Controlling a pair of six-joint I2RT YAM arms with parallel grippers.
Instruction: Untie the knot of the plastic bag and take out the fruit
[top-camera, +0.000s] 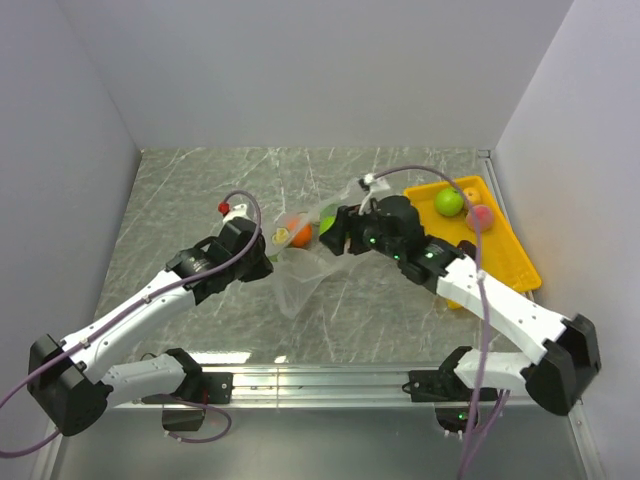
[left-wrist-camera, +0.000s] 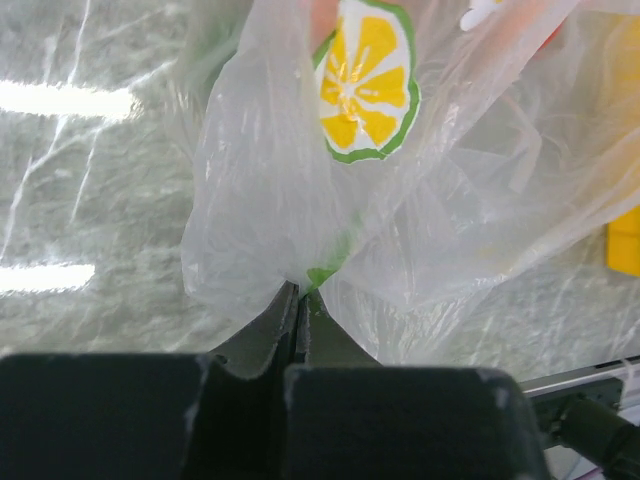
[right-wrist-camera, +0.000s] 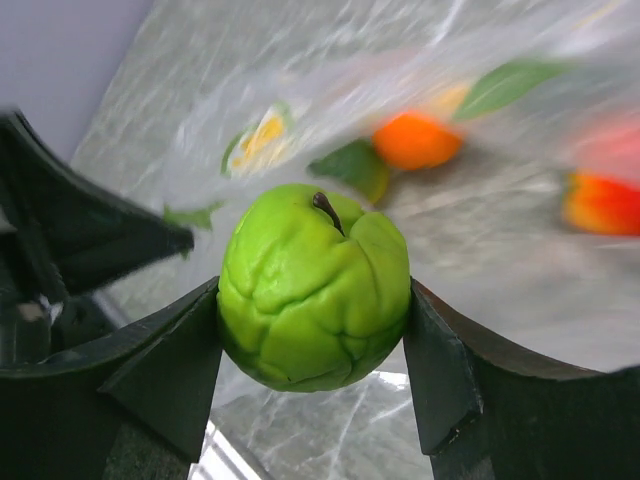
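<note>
The left gripper (left-wrist-camera: 298, 293) was pinched tight on a fold of the thin, crinkly transparent plastic bag (left-wrist-camera: 250, 200), which lay on the grey marbled tabletop (top-camera: 200, 190) between the arms. The right gripper (right-wrist-camera: 314, 345) stood wide, its dark jaws clamped on a lumpy, glossy green round fruit (right-wrist-camera: 310, 280).

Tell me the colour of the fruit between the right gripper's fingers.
Bright green, dark stem; the fruit shows best in the right wrist view.
</note>
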